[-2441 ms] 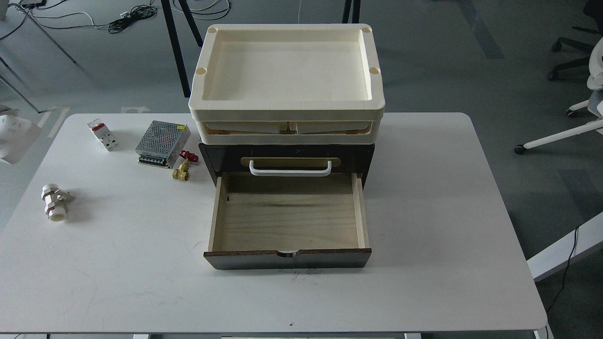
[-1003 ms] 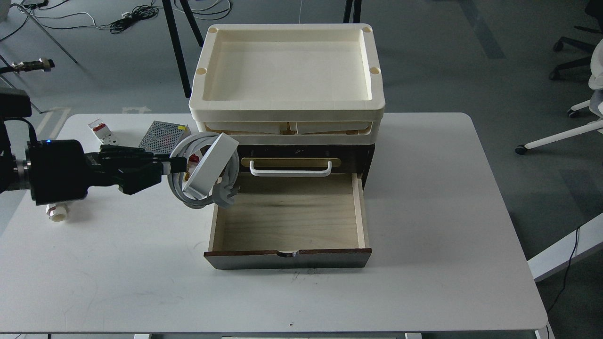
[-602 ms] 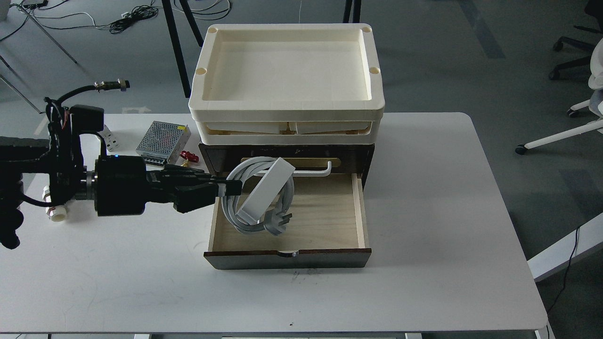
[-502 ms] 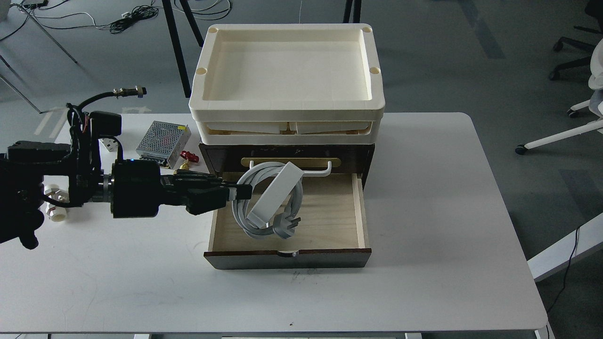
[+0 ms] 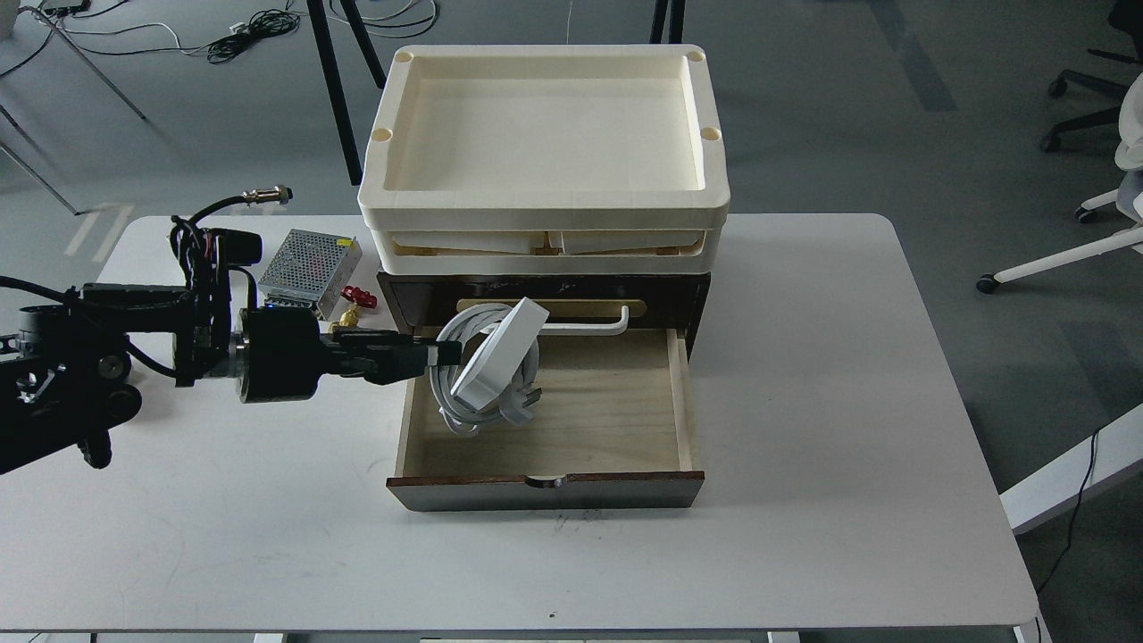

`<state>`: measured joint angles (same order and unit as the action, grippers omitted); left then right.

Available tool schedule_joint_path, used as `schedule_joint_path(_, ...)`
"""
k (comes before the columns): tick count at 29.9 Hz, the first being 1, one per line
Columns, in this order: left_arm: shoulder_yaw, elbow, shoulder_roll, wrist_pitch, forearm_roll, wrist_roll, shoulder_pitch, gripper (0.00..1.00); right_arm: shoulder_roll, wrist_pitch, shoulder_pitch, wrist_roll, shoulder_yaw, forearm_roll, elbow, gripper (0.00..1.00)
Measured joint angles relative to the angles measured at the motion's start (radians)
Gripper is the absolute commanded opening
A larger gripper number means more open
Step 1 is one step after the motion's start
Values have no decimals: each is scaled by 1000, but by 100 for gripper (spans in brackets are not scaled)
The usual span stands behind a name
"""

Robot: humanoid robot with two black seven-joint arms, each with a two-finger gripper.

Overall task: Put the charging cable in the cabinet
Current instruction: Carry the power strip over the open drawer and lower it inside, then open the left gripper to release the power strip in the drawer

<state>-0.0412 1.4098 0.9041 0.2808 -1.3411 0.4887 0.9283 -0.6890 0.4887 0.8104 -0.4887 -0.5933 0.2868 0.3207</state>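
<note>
Scene: A humanoid's left gripper (image 5: 439,354) reaches in from the left and holds the charging cable (image 5: 489,366) over the pulled-out drawer (image 5: 625,420) of the cabinet (image 5: 420,308), which stands on a white counter (image 5: 804,375).

Grip: The fingers are closed on the coiled cord at the bundle's left edge; the strip hangs tilted, its plug end pointing down toward the drawer floor.

Right arm: Not in the picture.

Cable position: Above the drawer's left half, near the left wall and just in front of the white handle (image 5: 585,327); whether the plug touches the wood cannot be told.

Risk, the coil: Held by the cord alone, the loops could loosen on release and spill over the left wall, which would likely stop the drawer from closing.

Risk, the tilt: A strip landing on edge could lean against the handle or the upper drawer front and stand too high to clear the frame.

Risk, the wall: The gripper reaches over the drawer's left wall; a careless withdrawal might knock it.

Nearby: A perforated metal box (image 5: 308,262) and a small brass valve (image 5: 348,313) lie behind the arm, apart from the drawer.

Writing: No brand, label or lettering is legible anywhere.
</note>
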Motion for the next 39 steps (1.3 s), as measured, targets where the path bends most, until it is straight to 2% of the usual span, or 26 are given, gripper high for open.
schedule_joint_path(10, 3, -27, -10, 0, -9, 0, -38, 2, -1, 0, -8, 0, -2, 0, 0, 99)
schedule_joint_path(16, 3, -42, -10, 0, -9, 0, -41, 7, -3, 0, -8, 0, -3, 0, 0, 99)
schedule_joint_path(18, 0, -42, -11, 0, -9, 0, -41, 15, -3, 0, -8, 0, -3, 0, 0, 99)
schedule_joint_path(20, -4, -42, -17, -1, -9, 0, -41, 37, -3, 0, -8, 0, -3, 0, 0, 99)
schedule_joint_path(25, -11, -40, -31, -10, 1, 0, -41, 57, -3, 0, -8, 0, -5, 0, 0, 99)
schedule_joint_path(29, -14, -40, -34, -13, 4, 0, -41, 69, -4, 0, -8, 0, -5, 0, -1, 99)
schedule_joint_path(35, -14, -40, -30, -9, 5, 0, -41, 79, -4, 0, -8, 0, -7, 0, -1, 99)
schedule_joint_path(39, -20, -41, -10, -7, 68, 0, -41, 81, -3, 0, -8, 0, -8, 0, 0, 99)
